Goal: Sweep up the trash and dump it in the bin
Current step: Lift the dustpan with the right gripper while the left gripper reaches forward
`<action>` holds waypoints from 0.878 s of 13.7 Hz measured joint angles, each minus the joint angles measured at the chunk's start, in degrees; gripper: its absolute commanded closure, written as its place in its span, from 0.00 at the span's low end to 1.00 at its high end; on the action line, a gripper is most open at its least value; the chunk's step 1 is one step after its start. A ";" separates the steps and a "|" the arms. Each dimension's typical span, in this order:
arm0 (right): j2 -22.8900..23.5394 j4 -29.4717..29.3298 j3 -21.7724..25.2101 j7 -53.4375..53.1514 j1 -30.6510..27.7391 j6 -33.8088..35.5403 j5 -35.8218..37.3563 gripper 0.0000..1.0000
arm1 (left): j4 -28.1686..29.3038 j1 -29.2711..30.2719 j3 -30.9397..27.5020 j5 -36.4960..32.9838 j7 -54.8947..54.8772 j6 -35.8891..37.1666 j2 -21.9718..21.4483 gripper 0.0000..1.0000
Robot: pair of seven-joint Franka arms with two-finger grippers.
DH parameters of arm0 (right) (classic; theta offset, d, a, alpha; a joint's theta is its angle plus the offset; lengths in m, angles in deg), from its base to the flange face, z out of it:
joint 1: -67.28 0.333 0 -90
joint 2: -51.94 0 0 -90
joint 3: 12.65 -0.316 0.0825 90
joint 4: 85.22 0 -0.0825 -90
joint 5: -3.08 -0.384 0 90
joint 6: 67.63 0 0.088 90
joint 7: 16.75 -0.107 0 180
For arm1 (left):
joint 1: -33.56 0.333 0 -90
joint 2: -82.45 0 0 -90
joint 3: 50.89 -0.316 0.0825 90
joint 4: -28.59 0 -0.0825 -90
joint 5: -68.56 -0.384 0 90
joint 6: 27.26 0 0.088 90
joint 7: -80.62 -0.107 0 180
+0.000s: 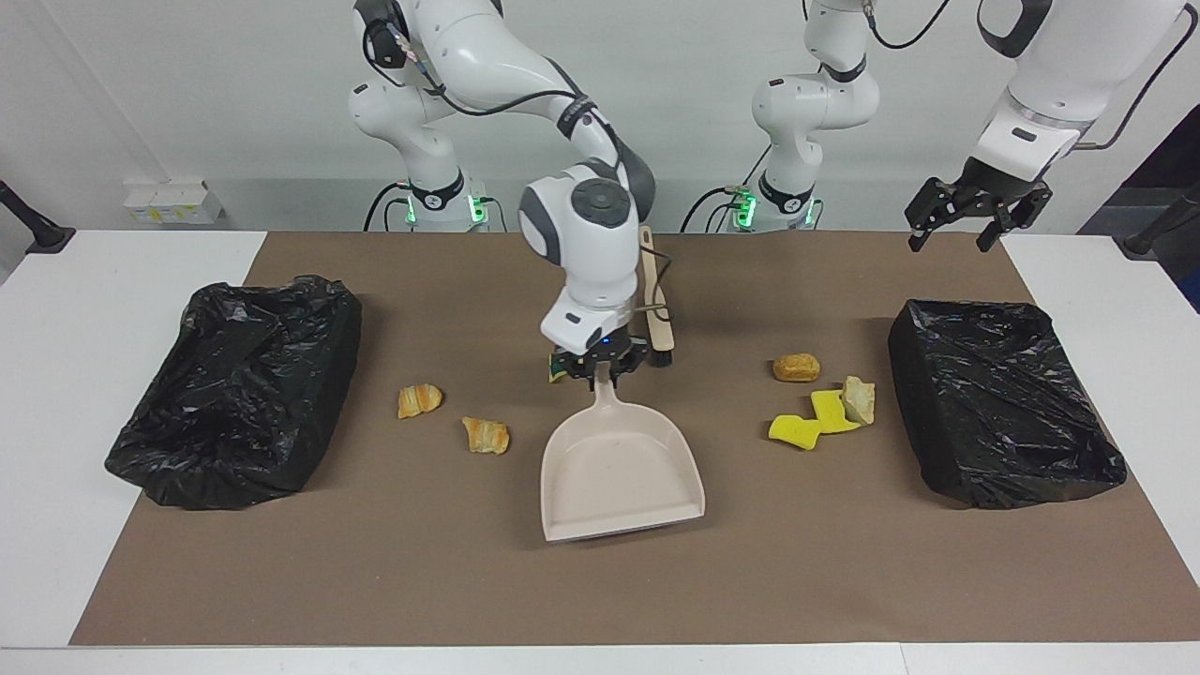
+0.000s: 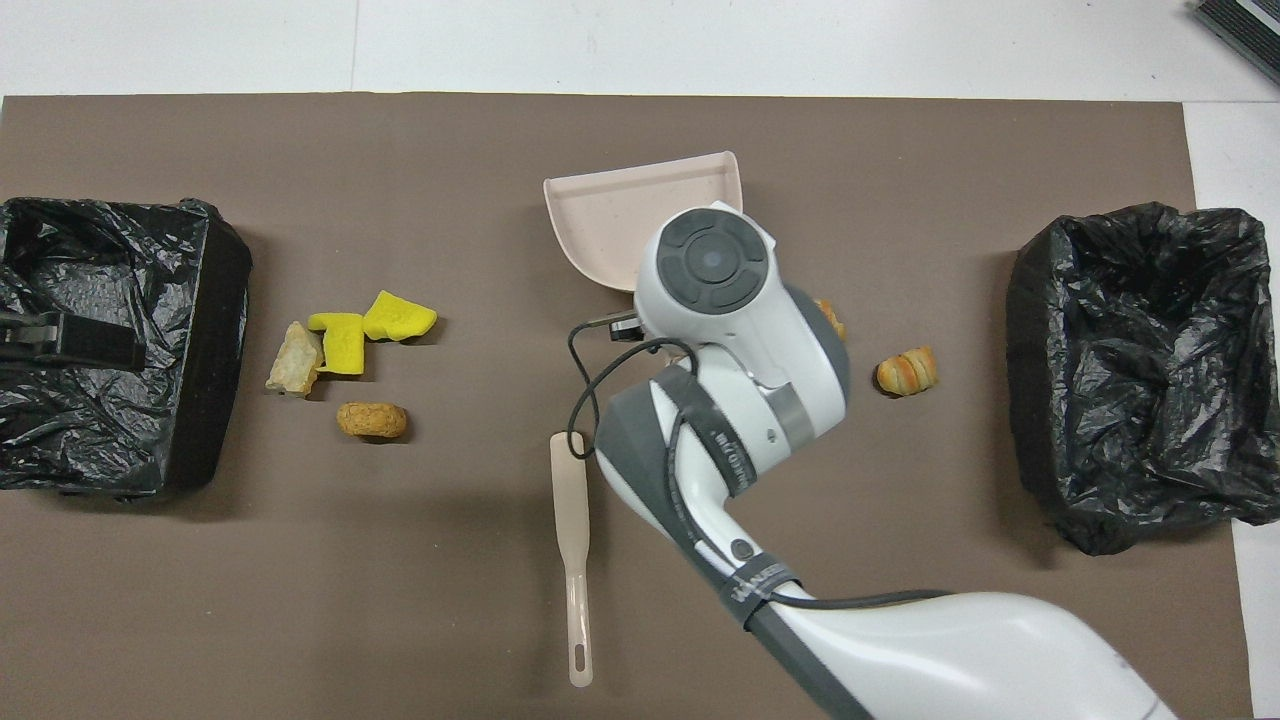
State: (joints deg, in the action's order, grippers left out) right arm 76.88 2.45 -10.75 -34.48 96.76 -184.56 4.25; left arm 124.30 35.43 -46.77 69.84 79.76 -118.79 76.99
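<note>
Clamping the beige dustpan (image 1: 622, 464) by its handle at mid-frame, the right gripper (image 1: 601, 373) is shut; the left gripper (image 1: 975, 217) hangs wide open upper right. Trash (image 1: 819, 405) lies scattered either side.

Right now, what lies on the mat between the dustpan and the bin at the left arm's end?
In the facing view, four scraps lie between the dustpan and that bin: a brown bun, two yellow sponge pieces and a pale chunk.

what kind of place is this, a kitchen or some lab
Most likely a robotics lab, not a kitchen: two white arms are mounted at a plain table covered by a brown mat, with staged scraps and black-lined bins set out.
</note>
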 measured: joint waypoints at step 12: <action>-3.19 0.02 0.12 54.97 -9.19 10.55 -1.04 1.00 | 8.57 -12.57 2.07 0.14 12.31 -7.29 -0.12 0.00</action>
State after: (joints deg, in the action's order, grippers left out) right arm 73.69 2.47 -10.64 20.48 87.58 -174.01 3.22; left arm 132.87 22.87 -44.70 69.98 92.07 -126.08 76.87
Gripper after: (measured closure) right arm 0.683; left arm 0.000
